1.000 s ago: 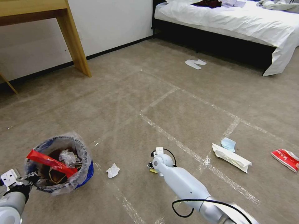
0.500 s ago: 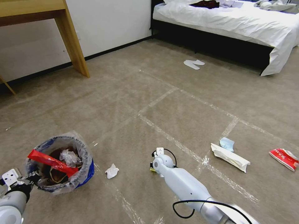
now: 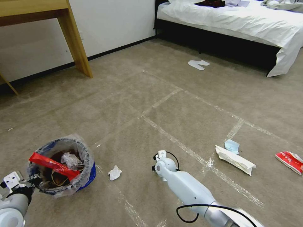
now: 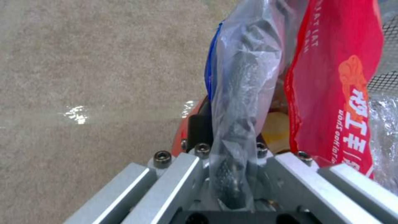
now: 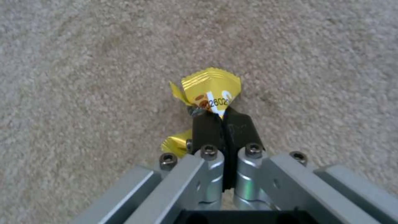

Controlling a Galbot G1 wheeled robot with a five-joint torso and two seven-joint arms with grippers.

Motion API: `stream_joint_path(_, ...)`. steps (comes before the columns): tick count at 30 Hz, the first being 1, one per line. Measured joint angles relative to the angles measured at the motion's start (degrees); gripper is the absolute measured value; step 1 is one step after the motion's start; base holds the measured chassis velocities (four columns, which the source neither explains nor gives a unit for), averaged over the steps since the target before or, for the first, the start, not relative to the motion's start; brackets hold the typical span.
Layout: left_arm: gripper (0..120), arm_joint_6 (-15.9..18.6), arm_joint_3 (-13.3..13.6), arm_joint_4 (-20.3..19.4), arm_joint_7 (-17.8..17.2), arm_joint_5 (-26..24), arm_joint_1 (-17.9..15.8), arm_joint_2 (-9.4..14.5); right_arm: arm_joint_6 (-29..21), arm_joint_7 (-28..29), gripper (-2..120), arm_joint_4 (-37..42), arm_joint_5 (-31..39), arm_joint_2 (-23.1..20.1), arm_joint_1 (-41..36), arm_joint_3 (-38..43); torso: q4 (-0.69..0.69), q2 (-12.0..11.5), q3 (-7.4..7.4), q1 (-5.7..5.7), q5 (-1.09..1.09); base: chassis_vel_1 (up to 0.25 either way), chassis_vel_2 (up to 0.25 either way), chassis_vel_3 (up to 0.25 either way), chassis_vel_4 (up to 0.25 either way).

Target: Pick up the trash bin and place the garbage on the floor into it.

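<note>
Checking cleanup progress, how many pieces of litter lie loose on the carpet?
4: a crumpled tissue beside the trash bin, and a white packet, blue mask and red-white packet on the right. Others may be hidden.

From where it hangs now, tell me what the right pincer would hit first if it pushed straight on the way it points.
Probably the carpet. The right pincer, shut on the yellow wrapper, points down at bare floor; the wrapper would touch first. Depth is unclear.

left hand (image 4: 232, 174) clamped low, right hand (image 5: 224, 124) pinched closed
</note>
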Motion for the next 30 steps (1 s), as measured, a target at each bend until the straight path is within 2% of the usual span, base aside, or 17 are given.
stream_joint_path(4,0,0.0,0.1,0.1,0.0,0.1,0.0,0.1,-0.3,0.6,0,2.5,0.2,-1.3,-0.4,0.3,-0.01,0.0,0.0,0.0,-0.01,0.0,0.0,0.0,0.0)
stream_joint_path(8,0,0.0,0.1,0.1,0.0,0.0,-0.1,0.5,-0.7,1.3,0,11.6,2.2,-5.5,-1.1,1.4,-0.01,0.0,-0.01,0.0,-0.01,0.0,0.0,0.0,0.0)
stream_joint_path(10,0,0.1,0.2,0.2,0.0,0.0,-0.3,0.6,-0.7,1.3,0,13.4,2.5,-6.4,-1.2,1.6,-0.01,0.0,-0.01,0.0,-0.01,0.0,0.0,0.0,0.0)
stream_joint_path(12,0,0.3,0.4,0.4,-0.2,-0.4,-0.7,1.0,-0.2,0.4,0,20.2,4.5,-9.8,-1.0,2.7,-0.02,0.0,-0.02,0.0,-0.01,0.0,0.0,0.0,0.0)
stream_joint_path(13,0,0.3,0.4,0.4,-0.2,-0.4,-0.7,1.0,-0.2,0.4,0,20.2,4.5,-9.8,-1.0,2.7,-0.02,0.0,-0.02,0.0,-0.01,0.0,0.0,0.0,0.0)
stream_joint_path(15,0,0.6,0.7,0.4,-0.4,-1.3,-1.1,1.2,2.2,-1.5,0,26.4,7.1,-13.0,-0.2,3.4,-0.03,0.0,-0.02,0.0,-0.01,0.0,0.0,0.0,0.0)
stream_joint_path(16,0,0.6,0.7,0.4,-0.4,-1.3,-1.1,1.2,2.2,-1.5,0,26.4,7.1,-13.0,-0.2,3.4,-0.03,0.0,-0.02,0.0,-0.01,0.0,0.0,0.0,0.0)
stream_joint_path(17,0,0.9,1.1,0.4,-0.5,-1.8,-1.2,1.4,4.8,-3.6,0,31.6,8.7,-15.3,1.0,3.6,-0.03,0.0,-0.02,0.0,-0.02,0.0,0.0,0.0,0.0)
stream_joint_path(20,0,1.1,1.4,0.3,-0.7,-2.1,-1.3,1.5,7.7,-5.7,0,36.0,10.7,-17.3,2.2,3.3,-0.03,0.0,-0.02,0.0,-0.03,0.0,0.0,0.0,0.0)
stream_joint_path(22,0,1.7,1.9,0.0,-1.0,-3.0,-1.5,1.9,13.0,-10.2,0,44.5,15.2,-20.3,5.8,1.2,-0.03,0.0,-0.03,0.0,-0.03,0.0,0.0,0.0,0.0)
stream_joint_path(23,0,1.7,1.9,0.0,-1.0,-3.0,-1.5,1.9,13.0,-10.2,0,44.5,15.2,-20.3,5.8,1.2,-0.03,0.0,-0.03,0.0,-0.03,0.0,0.0,0.0,0.0)
stream_joint_path(25,0,2.1,2.2,0.0,-1.3,-3.8,-1.4,2.6,15.9,-13.4,0,51.4,20.7,-21.5,10.4,-2.2,-0.03,0.0,-0.02,0.0,-0.03,0.0,0.0,0.0,0.0)
stream_joint_path(29,0,2.3,2.2,0.1,-1.3,-4.1,-1.2,3.3,16.1,-13.4,0,54.8,25.0,-21.3,14.4,-5.2,-0.03,0.0,-0.02,0.0,-0.03,0.0,0.0,0.0,0.0)
stream_joint_path(30,0,2.5,2.2,0.2,-1.3,-4.4,-1.2,3.7,15.6,-12.6,0,56.6,28.1,-20.7,17.4,-7.3,-0.02,0.0,-0.02,0.0,-0.03,0.0,0.0,0.0,0.0)
